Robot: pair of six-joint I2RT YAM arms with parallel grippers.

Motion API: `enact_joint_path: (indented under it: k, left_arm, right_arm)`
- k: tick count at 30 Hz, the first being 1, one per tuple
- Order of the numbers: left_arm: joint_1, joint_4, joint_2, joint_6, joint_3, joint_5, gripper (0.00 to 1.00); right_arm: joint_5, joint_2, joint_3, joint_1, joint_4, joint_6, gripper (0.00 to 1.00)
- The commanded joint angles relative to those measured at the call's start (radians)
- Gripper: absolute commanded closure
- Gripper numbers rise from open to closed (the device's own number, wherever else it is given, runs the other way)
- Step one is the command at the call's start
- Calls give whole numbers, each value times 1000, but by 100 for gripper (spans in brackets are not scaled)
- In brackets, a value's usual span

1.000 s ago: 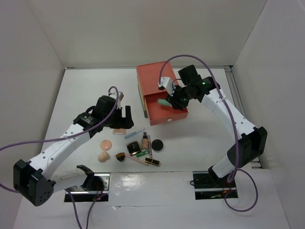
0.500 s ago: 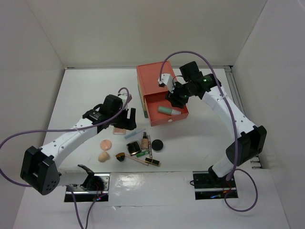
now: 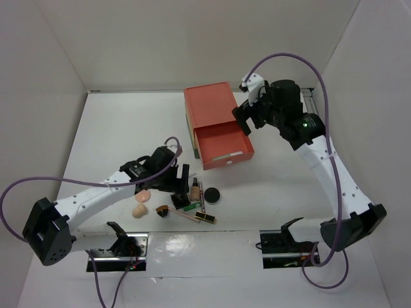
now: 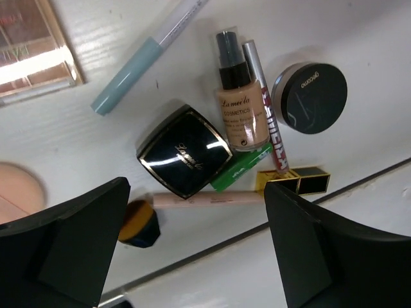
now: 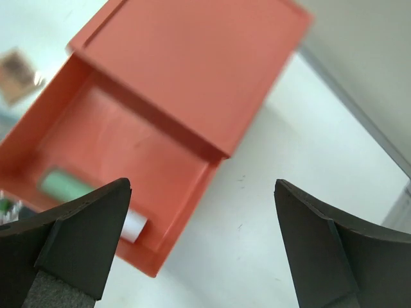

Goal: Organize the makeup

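The foundation bottle (image 4: 241, 109) reads "La mei la COSMETICS", and the square black compact (image 4: 185, 151) beside it carries the same "La mei la" in gold script. The round black compact (image 4: 309, 97) has a small word on its lid that looks like "giacomo", though that reading is uncertain. The red gloss stick (image 4: 266, 109) bears red lettering too blurred to read. These lie in a tight cluster on the white table (image 3: 115, 128) with a green tube (image 4: 241, 172), a black and gold lipstick (image 4: 295, 181) and a brush (image 4: 138, 223). The blue pencil (image 4: 148, 54), pink palette (image 4: 32, 45) and peach puff (image 4: 19, 189) sit around its edge. The left gripper (image 3: 172, 179) hangs over this cluster with its fingers spread wide and holding nothing, the square compact and brush handle lying between them in the wrist view. The left arm runs low from its base, forward and to the right, with the wrist turned down. The mint tube (image 5: 67, 186) lies inside the open drawer (image 3: 221, 144) of the orange box (image 3: 209, 106), near the drawer's front wall. The right gripper (image 3: 244, 120) is raised by the box's right edge, its fingers wide apart and empty, with the tube below and apart from it. The right arm climbs from its base and reaches up and to the left.
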Motion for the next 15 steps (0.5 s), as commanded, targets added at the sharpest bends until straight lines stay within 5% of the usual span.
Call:
enact_joint_path:
  k: [1,10,15]
  left_arm:
    - [-40,-38,4,-183,15,-99,0]
    - [-251,32,174,-347,97,-267,9]
    - [-290,32,246,-412,131,-316,23]
  right_arm:
    - [173,-84,-43,-18,213,245,0]
    - [354,-143,-107,-28,212,443,0]
    - [366,-153,-116,-39,213,456,0]
